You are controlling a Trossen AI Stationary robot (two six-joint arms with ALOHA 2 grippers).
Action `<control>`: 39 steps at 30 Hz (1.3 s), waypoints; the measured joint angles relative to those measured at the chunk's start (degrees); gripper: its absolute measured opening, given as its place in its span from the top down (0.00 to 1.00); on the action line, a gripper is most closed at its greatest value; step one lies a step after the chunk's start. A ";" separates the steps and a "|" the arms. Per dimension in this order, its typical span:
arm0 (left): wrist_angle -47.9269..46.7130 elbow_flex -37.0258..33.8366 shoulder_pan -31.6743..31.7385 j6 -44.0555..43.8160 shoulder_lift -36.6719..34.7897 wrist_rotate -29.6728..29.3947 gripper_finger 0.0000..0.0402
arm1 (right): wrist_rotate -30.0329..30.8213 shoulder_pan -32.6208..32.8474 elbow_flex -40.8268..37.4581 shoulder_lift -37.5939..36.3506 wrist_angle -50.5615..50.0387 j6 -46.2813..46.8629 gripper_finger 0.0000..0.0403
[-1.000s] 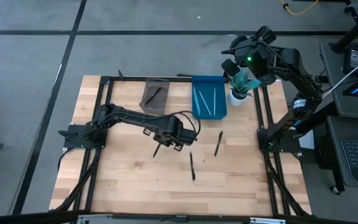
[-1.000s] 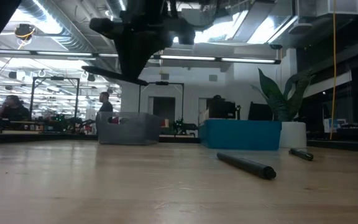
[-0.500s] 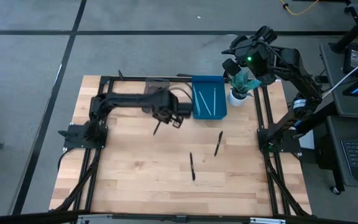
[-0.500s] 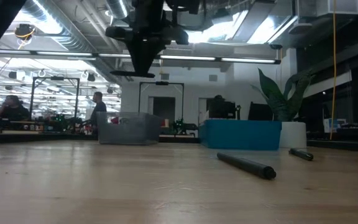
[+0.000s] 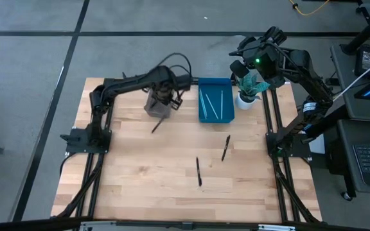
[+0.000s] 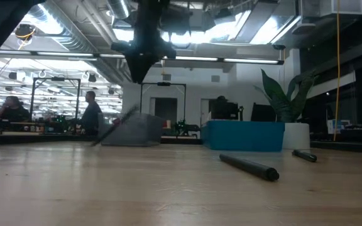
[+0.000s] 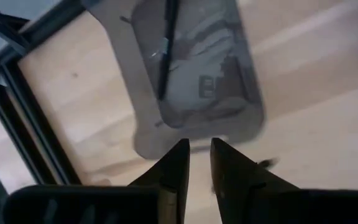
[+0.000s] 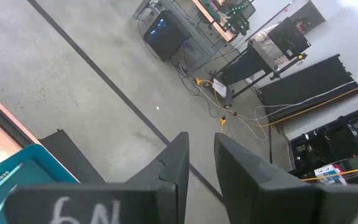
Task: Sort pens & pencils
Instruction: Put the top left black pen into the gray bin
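We see the left gripper [image 5: 163, 102] above the grey bin [image 5: 154, 104], fingers [image 7: 176, 163] slightly apart, holding nothing, a dark pen [image 5: 157, 124] loose just beside it.

You have before you, by colour:

- Table [image 5: 140, 173]: pale blond wood, planked grain, framed by black rails.
- Grey bin [image 5: 157, 101]: translucent smoky grey, one dark pen [image 7: 165, 53] lying in it.
- Blue bin [image 5: 215, 101]: bright blue, with pale teal-white pencils [image 5: 211, 101] inside.
- Loose pens [image 5: 198, 172]: black.
- Plant pot [image 5: 246, 99]: white, green leaves above.
- Left arm [image 5: 127, 83] and right arm [image 5: 300, 67]: black; a green light glows on the right one.
- Floor: grey, crossed by dark lines.
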 joint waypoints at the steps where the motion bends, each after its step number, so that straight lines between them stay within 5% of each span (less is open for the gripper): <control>1: -0.02 0.00 0.94 0.89 0.00 -0.01 0.85 | 0.00 0.00 0.00 0.00 0.00 0.09 0.81; 11: -0.02 0.00 1.37 3.20 -0.14 -1.02 0.89 | 0.00 0.00 0.00 0.00 -0.01 0.15 0.81; 20: 0.03 -0.23 -9.47 5.99 -0.19 -0.25 0.86 | 0.00 0.00 0.00 -0.14 -0.43 0.06 0.81; 34: 0.60 -15.66 -19.62 0.04 -0.25 7.39 0.74 | 0.04 -0.22 0.02 -3.49 -1.16 0.42 0.81; 39: 7.34 -18.67 -22.37 0.43 -0.25 7.87 0.73 | 0.04 -0.22 0.02 -3.80 -1.16 0.46 0.81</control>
